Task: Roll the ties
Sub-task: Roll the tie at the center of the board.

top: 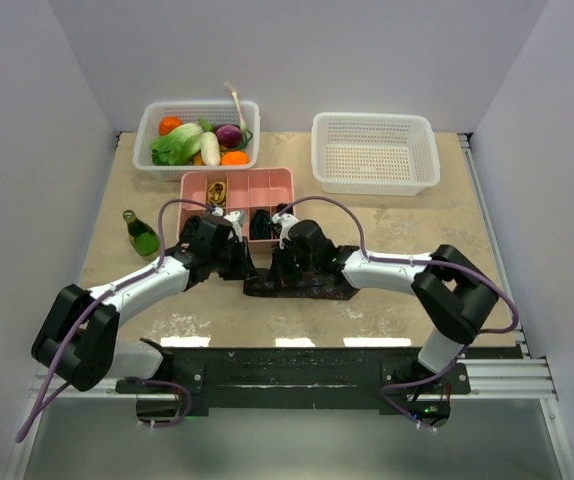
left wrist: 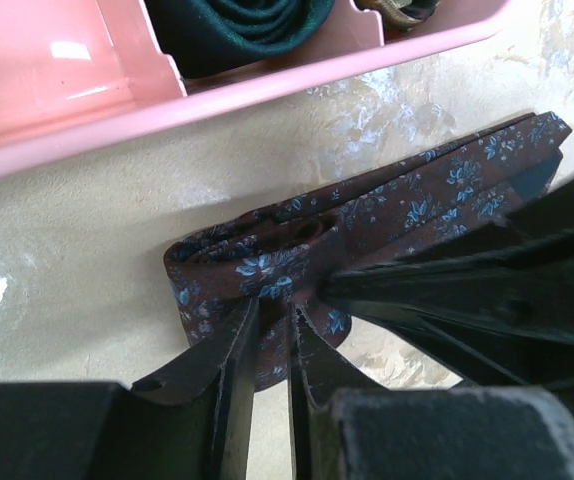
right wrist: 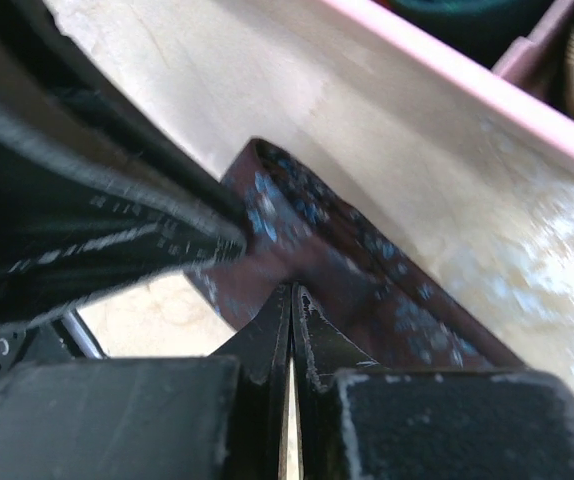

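Note:
A maroon tie with small blue flowers lies on the table just in front of the pink compartment tray. In the left wrist view its folded end points left, and my left gripper is shut on the fabric of that end. My right gripper is shut and empty over the tie's folded end, close beside the left one. In the top view both grippers, left and right, meet over the tie's left end. A rolled dark green tie sits in the tray.
A white basket of vegetables stands at the back left and a white basket with nothing in it at the back right. A green bottle stands left of the left arm. The tray's pink wall is just beyond the tie.

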`<control>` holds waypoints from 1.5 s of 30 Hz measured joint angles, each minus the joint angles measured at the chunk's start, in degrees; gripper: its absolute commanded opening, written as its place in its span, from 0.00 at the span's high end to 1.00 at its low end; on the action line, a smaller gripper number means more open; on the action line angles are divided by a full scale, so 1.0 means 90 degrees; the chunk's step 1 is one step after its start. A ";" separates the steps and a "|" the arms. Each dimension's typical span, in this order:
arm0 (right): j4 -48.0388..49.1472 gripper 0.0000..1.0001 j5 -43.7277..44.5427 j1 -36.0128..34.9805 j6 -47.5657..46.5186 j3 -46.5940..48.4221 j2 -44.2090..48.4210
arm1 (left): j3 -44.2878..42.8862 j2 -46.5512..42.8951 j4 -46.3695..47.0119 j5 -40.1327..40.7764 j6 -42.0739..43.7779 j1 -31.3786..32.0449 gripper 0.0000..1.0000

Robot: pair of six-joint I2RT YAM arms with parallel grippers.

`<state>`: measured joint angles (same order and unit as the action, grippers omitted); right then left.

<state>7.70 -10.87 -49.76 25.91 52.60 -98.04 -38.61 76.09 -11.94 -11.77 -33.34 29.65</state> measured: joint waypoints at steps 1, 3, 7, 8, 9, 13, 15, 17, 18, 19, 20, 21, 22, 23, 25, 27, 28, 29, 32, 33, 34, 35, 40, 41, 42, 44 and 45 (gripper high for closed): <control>-0.0121 0.94 0.0083 0.0000 0.0000 -0.0002 0.0109 | 0.0000 0.0024 0.0007 0.0000 0.0000 0.0000 0.78; -0.0272 0.87 0.0199 0.0005 0.0007 -0.0010 0.0333 | 0.0000 0.0075 0.0024 0.0000 0.0002 0.0000 0.79; -0.0435 0.78 0.0600 0.0126 0.0078 -0.0206 0.0964 | 0.0000 0.0180 0.0053 0.0000 0.0005 0.0007 0.79; -0.0442 0.76 0.0670 0.0204 0.0104 -0.0301 0.1105 | -0.0002 0.0185 0.0058 0.0000 0.0005 0.0007 0.77; -0.0454 0.75 0.0729 0.0294 0.0124 -0.0393 0.1219 | -0.0002 0.0185 0.0063 0.0000 0.0005 0.0012 0.75; -0.0607 0.59 0.0860 0.1139 0.0289 -0.1003 0.1668 | 0.0000 0.0121 0.0061 0.0000 0.0017 0.0022 0.64; -0.0789 0.46 0.0993 0.1532 0.0345 -0.1309 0.1853 | 0.0000 0.0027 0.0039 0.0002 0.0029 0.0027 0.59; -0.1258 0.37 0.1263 0.1870 0.0384 -0.1613 0.2125 | -0.0002 -0.0189 0.0046 0.0002 0.0070 0.0044 0.48; -0.1399 0.37 0.1333 0.1880 0.0396 -0.1630 0.2183 | -0.0005 -0.0238 0.0041 0.0007 0.0112 0.0044 0.46; -0.1542 0.37 0.1447 0.1882 0.0408 -0.1630 0.2242 | -0.0005 -0.0272 0.0039 0.0015 0.0148 0.0046 0.45; -0.1690 0.36 0.1547 0.1889 0.0408 -0.1630 0.2314 | -0.0005 -0.0321 0.0036 0.0024 0.0158 0.0049 0.40; -0.1795 0.36 0.1651 0.1906 0.0408 -0.1630 0.2373 | -0.0005 -0.0350 0.0041 0.0027 0.0165 0.0049 0.34; -0.1877 0.36 0.1732 0.1923 0.0413 -0.1630 0.2409 | -0.0005 -0.0381 0.0041 0.0027 0.0168 0.0049 0.33; -0.1965 0.36 0.1831 0.1962 0.0418 -0.1632 0.2446 | -0.0005 -0.0413 0.0039 0.0032 0.0177 0.0049 0.31; -0.2120 0.36 0.2001 0.2011 0.0435 -0.1634 0.2499 | -0.0005 -0.0454 0.0041 0.0032 0.0177 0.0049 0.30; -0.2227 0.36 0.2154 0.2052 0.0440 -0.1659 0.2557 | -0.0005 -0.0481 0.0041 0.0029 0.0180 0.0049 0.30; -0.2278 0.36 0.2229 0.2076 0.0444 -0.1681 0.2589 | -0.0005 -0.0491 0.0041 0.0029 0.0177 0.0049 0.29; -0.2319 0.36 0.2300 0.2091 0.0449 -0.1702 0.2616 | -0.0005 -0.0498 0.0041 0.0029 0.0180 0.0049 0.29; -0.2412 0.37 0.2431 0.2171 0.0454 -0.1736 0.2608 | -0.0005 -0.0520 0.0041 0.0029 0.0180 0.0049 0.29; -0.2431 0.39 0.2433 0.2215 0.0454 -0.1746 0.2599 | -0.0005 -0.0529 0.0041 0.0029 0.0180 0.0049 0.29; -0.2433 0.40 0.2431 0.2237 0.0454 -0.1761 0.2596 | -0.0005 -0.0537 0.0041 0.0029 0.0177 0.0049 0.29; -0.2429 0.43 0.2429 0.2261 0.0457 -0.1778 0.2589 | -0.0005 -0.0542 0.0039 0.0036 0.0177 0.0049 0.29; -0.2358 0.55 0.2344 0.2295 0.0469 -0.1892 0.2441 | -0.0005 -0.0542 0.0007 0.0141 0.0177 0.0049 0.29; -0.2305 0.57 0.2261 0.2295 0.0483 -0.1940 0.2429 | -0.0005 -0.0542 -0.0005 0.0170 0.0177 0.0049 0.29; -0.2278 0.61 0.2232 0.2295 0.0498 -0.1970 0.2416 | -0.0005 -0.0542 -0.0012 0.0175 0.0177 0.0049 0.29; -0.2195 0.77 0.2123 0.2295 0.0525 -0.2023 0.2380 | -0.0005 -0.0542 -0.0019 0.0209 0.0177 0.0049 0.29; -0.2174 0.81 0.2079 0.2295 0.0534 -0.2040 0.2375 | -0.0005 -0.0542 -0.0019 0.0226 0.0177 0.0049 0.29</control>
<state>-11.86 7.84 -29.10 30.72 34.24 -76.66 -38.65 71.22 -12.12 -9.74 -31.75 30.09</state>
